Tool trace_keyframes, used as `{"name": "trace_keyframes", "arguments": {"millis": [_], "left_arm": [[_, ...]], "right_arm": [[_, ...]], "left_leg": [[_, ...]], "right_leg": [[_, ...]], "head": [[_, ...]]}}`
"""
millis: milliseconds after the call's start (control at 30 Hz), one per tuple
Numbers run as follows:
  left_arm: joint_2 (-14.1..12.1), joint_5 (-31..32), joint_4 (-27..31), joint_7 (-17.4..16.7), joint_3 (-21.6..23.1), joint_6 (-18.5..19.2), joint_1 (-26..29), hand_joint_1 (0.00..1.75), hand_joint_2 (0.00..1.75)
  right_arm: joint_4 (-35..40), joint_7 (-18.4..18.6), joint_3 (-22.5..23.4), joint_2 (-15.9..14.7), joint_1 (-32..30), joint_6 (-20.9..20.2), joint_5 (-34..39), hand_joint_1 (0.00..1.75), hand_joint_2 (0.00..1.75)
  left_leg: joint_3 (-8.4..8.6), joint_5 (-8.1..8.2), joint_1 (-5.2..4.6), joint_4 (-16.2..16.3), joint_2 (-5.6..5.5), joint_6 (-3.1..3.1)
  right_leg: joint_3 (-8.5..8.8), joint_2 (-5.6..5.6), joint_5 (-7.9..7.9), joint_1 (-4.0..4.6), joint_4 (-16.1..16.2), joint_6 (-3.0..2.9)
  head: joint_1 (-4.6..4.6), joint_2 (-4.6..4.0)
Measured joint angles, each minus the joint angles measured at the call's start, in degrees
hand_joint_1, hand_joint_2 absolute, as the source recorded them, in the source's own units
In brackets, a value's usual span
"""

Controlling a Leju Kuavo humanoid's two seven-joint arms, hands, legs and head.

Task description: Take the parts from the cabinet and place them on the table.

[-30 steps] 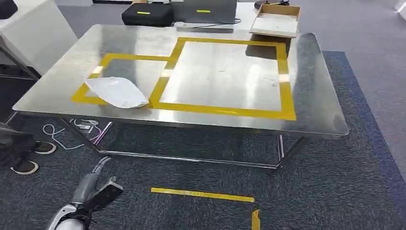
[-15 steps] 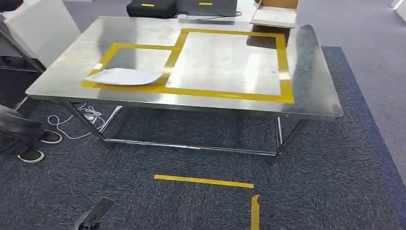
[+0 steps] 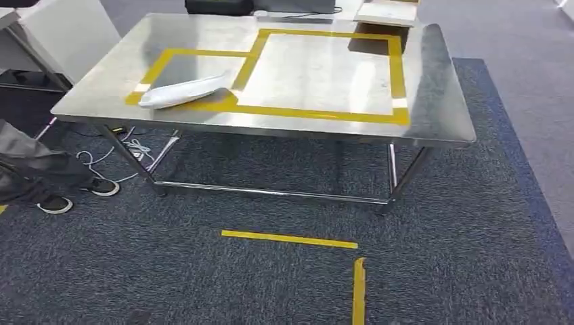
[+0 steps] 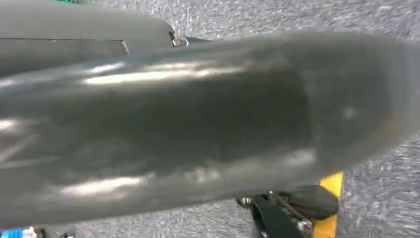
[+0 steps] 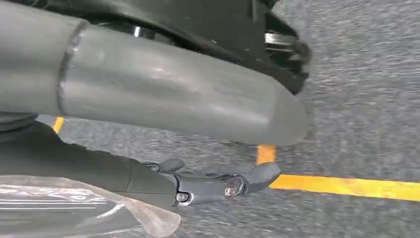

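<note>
A white bagged part (image 3: pixel 183 91) lies on the steel table (image 3: pixel 433 101), across the front edge of the smaller yellow-taped rectangle (image 3: pixel 196 53). The larger taped rectangle (image 3: pixel 325 71) beside it is bare. My right hand (image 5: pixel 173 94) hangs low over the carpet. Its dark fingers (image 5: pixel 223 183) are open and empty, beside a loose clear plastic wrap. My left hand (image 4: pixel 198 129) also hangs over the carpet, its thick grey thumb blurred across the picture. One dark finger (image 4: pixel 297 206) sticks out below the thumb, with nothing in it.
A person's dark trouser leg (image 3: pixel 27 162) and shoes (image 3: pixel 54 203) are at the left, by white cables (image 3: pixel 135 149) under the table. Yellow tape marks (image 3: pixel 290 239) lie on the carpet before the table. A cardboard box (image 3: pixel 386 12) and a black case (image 3: pixel 216 5) sit beyond it.
The whole head picture has shifted: the table now sits higher and farther away, so the camera moved. My left hand has dropped out of the bottom of the head view.
</note>
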State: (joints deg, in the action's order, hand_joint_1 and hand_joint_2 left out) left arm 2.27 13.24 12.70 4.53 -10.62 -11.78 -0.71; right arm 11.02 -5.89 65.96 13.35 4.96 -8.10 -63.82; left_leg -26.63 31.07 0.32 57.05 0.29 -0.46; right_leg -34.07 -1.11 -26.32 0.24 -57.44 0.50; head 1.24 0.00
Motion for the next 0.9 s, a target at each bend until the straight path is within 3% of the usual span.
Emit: {"name": "trace_keyframes", "arguments": {"millis": [67,100,133,167,233,267,300,333,400,433,467,500,600,633,667,700,767,800,833,900], "left_arm": [[0.43,0.9,-0.35,-1.5,-0.07,0.0,-0.06,0.0,0.0],[0.63,2.46,-0.42,-2.64,0.02,0.0,0.01,0.0,0.0],[0.65,3.86,-0.59,-4.06,0.43,-0.06,0.06,0.0,0.0],[0.63,5.16,-0.62,-5.06,0.98,-0.15,0.06,0.0,0.0],[0.5,5.99,-0.64,-5.78,1.66,-0.22,-0.04,0.0,0.0],[0.35,6.03,-0.66,-5.82,1.77,-0.22,-0.06,0.0,0.0],[0.09,6.06,-0.7,-5.82,1.94,-0.28,-0.07,0.0,0.0],[-0.05,6.01,-0.72,-5.54,2.01,-0.7,-0.07,0.0,0.0],[-0.13,5.82,-0.72,-4.92,1.99,-1.01,-0.17,0.0,0.0],[-0.11,5.82,-0.72,-4.66,2.01,-1.01,-0.31,0.0,0.0],[0.15,5.84,-0.72,-4.55,2.01,-1.05,-0.57,0.0,0.0],[0.15,5.84,-0.75,-4.64,2.03,-1.22,-0.9,0.0,0.0],[0.72,5.84,-0.92,-4.97,2.01,-1.71,-0.73,0.0,0.0],[0.68,5.82,-0.94,-4.97,2.01,-1.84,-0.66,0.0,0.0],[0.96,5.82,-0.97,-4.97,2.01,-1.95,-0.63,0.0,0.0],[1.2,5.82,-0.97,-4.94,2.03,-1.95,-0.75,0.0,0.0],[1.35,5.57,-1.01,-4.86,2.01,-1.04,-0.87,0.0,0.0],[1.42,4.63,-1.05,-5.23,1.97,0.73,-0.79,0.0,0.0],[1.44,3.87,-1.05,-6.11,1.77,2.89,-0.72,0.0,0.0],[1.42,3.22,-1.1,-7.91,1.33,6.53,-0.56,0.0,0.0]], "right_arm": [[-0.02,2.22,0.0,-0.02,0.01,-1.21,-0.13,0.0,0.0],[0.0,3.49,-0.02,-0.07,-0.08,-1.43,-1.08,0.0,0.0],[0.0,4.33,-0.43,-0.24,-0.21,-1.23,-2.59,0.0,0.0],[0.0,4.4,-1.14,-0.35,-0.42,-0.71,-4.16,0.0,0.0],[0.0,4.31,-2.74,-0.52,-0.44,-0.2,-5.71,0.0,0.0],[0.0,4.25,-3.19,-0.61,-0.41,0.02,-5.97,0.0,0.0],[0.0,4.16,-3.56,-0.61,-0.44,0.26,-6.3,0.0,0.0],[0.0,4.03,-4.02,-0.72,-0.58,0.71,-6.8,0.0,0.0],[0.0,3.83,-4.83,-0.74,-0.73,1.5,-7.04,0.0,0.0],[0.0,3.72,-5.13,-0.74,-0.72,1.76,-7.04,0.0,0.0],[0.0,3.68,-5.29,-0.81,-0.73,2.31,-7.15,0.0,0.0],[0.0,3.48,-5.55,-0.79,-0.88,2.93,-8.05,0.0,0.0],[0.0,3.37,-7.13,-0.52,-0.82,4.8,-9.11,0.0,0.0],[-0.02,3.35,-7.21,-0.17,-0.75,4.91,-9.07,0.0,0.0],[0.0,3.2,-7.36,-0.11,-0.71,5.11,-8.72,0.0,0.0],[0.0,3.2,-7.48,-0.09,-0.78,5.11,-8.27,0.0,0.0],[0.0,3.18,-7.47,-0.11,-1.01,5.0,-7.82,0.0,0.0],[0.0,3.18,-7.47,-0.13,-1.01,4.98,-7.85,0.0,0.0],[0.0,3.18,-7.48,-0.18,-0.97,4.93,-7.93,0.0,0.0],[0.0,2.66,-7.48,-0.24,-0.92,4.45,-7.42,0.0,0.0]], "left_leg": [[-0.68,0.2,-0.2,-0.32,0.0,0.49],[-0.88,-0.27,0.01,-0.82,0.02,1.17],[-0.88,-0.65,0.13,-0.85,0.13,1.66],[-1.25,-0.99,0.13,-0.8,0.11,2.17],[-2.08,-1.69,-0.1,-0.74,-0.02,2.67],[-2.47,-1.97,-0.22,-0.69,-0.28,2.7],[-2.75,-2.2,-0.33,-0.66,-0.51,2.71],[-2.97,-2.41,-0.46,-0.64,-0.9,2.71],[-3.09,-2.69,-0.74,-0.61,-2.03,2.63],[-3.12,-2.78,-0.71,-0.59,-2.58,2.59],[-3.43,-2.94,-0.94,-0.49,-2.95,2.33],[-3.8,-3.16,-0.73,-0.2,-3.6,2.04],[-4.46,-3.9,-0.6,-0.4,-5.21,0.9],[-4.79,-3.05,-0.64,0.3,-4.58,0.84],[-5.69,-1.46,-0.71,2.09,-2.75,0.37],[-7.48,0.88,-0.44,6.06,-1.94,-0.06],[-11.14,4.49,0.11,14.6,-1.28,-0.78],[-11.98,4.89,0.3,16.76,-1.12,-1.06],[-11.54,3.97,0.48,16.28,-0.96,-1.3],[-7.29,-0.76,0.91,8.25,-0.15,-1.6]], "right_leg": [[-0.59,-0.1,0.94,-0.16,0.1,0.64],[-0.73,-0.15,1.06,-0.08,-0.05,0.91],[-1.63,0.31,-0.19,-0.24,-0.71,1.23],[-2.57,0.52,-2.69,-0.25,-3.42,1.49],[-6.06,0.82,-7.53,-0.29,-12.75,1.75],[-7.35,0.85,-8.88,-0.29,-16.37,1.79],[-7.53,0.86,-8.97,-0.29,-17.67,1.76],[-6.25,0.9,-7.79,-0.29,-16.36,1.58],[-0.76,1.7,-3.5,-0.19,-7.65,0.72],[2.27,3.83,-1.57,-0.15,-2.48,0.05],[3.74,5.89,-2.31,-0.42,-0.67,-0.6],[4.06,5.36,-1.87,-0.28,0.07,-0.37],[4.26,3.72,-1.91,-0.32,1.01,-0.53],[4.75,2.73,-1.85,-0.87,2.32,-0.62],[4.84,2.36,-1.64,-0.87,2.67,-0.94],[4.71,1.52,-1.63,-0.88,2.67,-1.01],[4.49,-0.2,-1.67,-0.81,2.5,-1.01],[4.38,-0.94,-1.67,-0.81,2.43,-1.01],[4.29,-1.61,-1.67,-0.84,2.34,-0.99],[4.18,-3.01,-1.72,-0.93,2.06,-0.85]], "head": [[-0.02,0.0],[-0.02,0.0],[-0.04,-0.02],[-0.26,-0.02],[-0.3,-0.02],[-0.35,-0.02],[-0.3,-0.02],[-0.3,0.0],[-0.3,-0.02],[-0.33,-0.02],[-0.15,-0.02],[-0.26,-0.02],[-0.43,-0.02],[-0.37,0.0],[0.19,-0.02],[0.64,0.0],[0.53,-0.02],[0.55,-0.02],[0.59,-0.02],[0.61,-0.02]]}}
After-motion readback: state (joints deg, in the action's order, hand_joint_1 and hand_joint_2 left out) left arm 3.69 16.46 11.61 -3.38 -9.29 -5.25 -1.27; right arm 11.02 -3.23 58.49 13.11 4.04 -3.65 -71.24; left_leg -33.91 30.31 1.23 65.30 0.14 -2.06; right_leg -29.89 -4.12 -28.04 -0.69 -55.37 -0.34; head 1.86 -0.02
